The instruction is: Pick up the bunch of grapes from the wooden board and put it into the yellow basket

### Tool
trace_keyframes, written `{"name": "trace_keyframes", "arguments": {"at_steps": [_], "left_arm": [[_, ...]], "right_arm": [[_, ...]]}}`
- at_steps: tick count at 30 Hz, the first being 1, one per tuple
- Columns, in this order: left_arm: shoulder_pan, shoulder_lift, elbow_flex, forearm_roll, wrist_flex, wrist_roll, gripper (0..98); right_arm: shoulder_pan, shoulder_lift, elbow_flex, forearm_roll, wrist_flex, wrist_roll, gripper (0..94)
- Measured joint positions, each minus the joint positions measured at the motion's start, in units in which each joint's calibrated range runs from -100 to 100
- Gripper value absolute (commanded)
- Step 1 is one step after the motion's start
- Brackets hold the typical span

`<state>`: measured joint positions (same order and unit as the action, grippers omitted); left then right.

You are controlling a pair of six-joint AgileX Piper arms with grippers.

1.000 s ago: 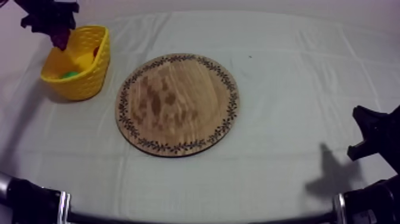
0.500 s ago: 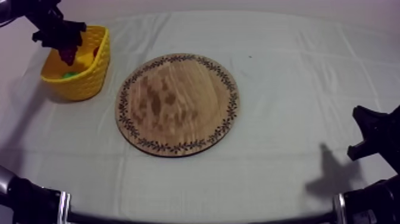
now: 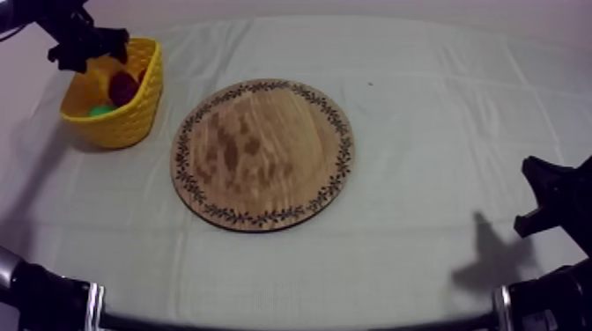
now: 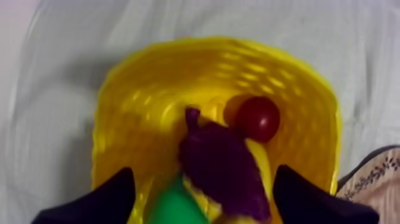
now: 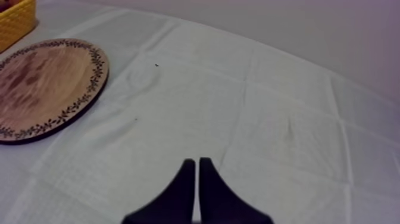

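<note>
- Here, the dark purple bunch of grapes [image 4: 223, 167] lies inside the yellow basket [image 4: 149, 89] with lattice walls, not on the board.
- The basket stands upright at the far left of the table [image 3: 440, 106], on the grey-white cloth.
- The left hand [image 3: 91, 55] hangs over the basket's far rim. Its two black fingers [image 4: 101, 199] are spread wide and hold nothing, and the grapes lie lower down in the space between them.
- A small red fruit [image 4: 258, 118] sits in the basket just beside the stalk end of the grapes. A green pear [image 4: 172, 208] lies against their other side.
- The round wooden board [image 3: 264, 154] with a patterned rim lies flat near the basket, towards the middle of the table.
- The right hand [image 5: 197, 162] is narrow, its fingers pressed together on nothing. It sits low over plain cloth at the table's right side, well apart from the board.
</note>
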<state>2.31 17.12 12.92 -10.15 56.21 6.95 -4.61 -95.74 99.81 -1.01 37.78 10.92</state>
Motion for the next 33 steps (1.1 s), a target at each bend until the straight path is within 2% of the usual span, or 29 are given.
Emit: {"name": "trace_keyframes", "arguments": {"at_steps": [6, 9, 15, 22, 25, 28, 33], "left_arm": [[-0.1, -2.8, 0.9, 0.51, -0.8, 0.3, 90.6], [-0.3, -5.2, 1.6, 0.65, -0.6, 0.6, 85.5], [-1.2, -13.2, 3.1, 1.14, 0.2, 1.0, 59.6], [-1.6, -26.2, 7.7, 1.0, -2.0, 1.2, 28.1], [-1.8, -32.8, 11.2, 1.32, -3.4, 0.7, 11.1], [-1.8, -39.5, 14.8, 1.67, -4.7, 0.0, 3.9], [-2.0, -51.3, 23.0, 2.57, -6.7, -2.0, 0.7]], "right_arm": [[0.0, 0.0, 0.0, 0.0, 0.0, 0.0, 0.4], [0.0, 0.0, 0.0, 0.0, 0.0, 0.0, 0.4], [0.0, 0.0, 0.0, 0.0, 0.0, 0.0, 0.4], [0.0, 0.0, 0.0, 0.0, 0.0, 0.0, 0.4], [0.0, 0.0, 0.0, 0.0, 0.0, 0.0, 0.4], [0.0, 0.0, 0.0, 0.0, 0.0, 0.0, 0.4], [0.0, 0.0, 0.0, 0.0, 0.0, 0.0, 0.4]]}}
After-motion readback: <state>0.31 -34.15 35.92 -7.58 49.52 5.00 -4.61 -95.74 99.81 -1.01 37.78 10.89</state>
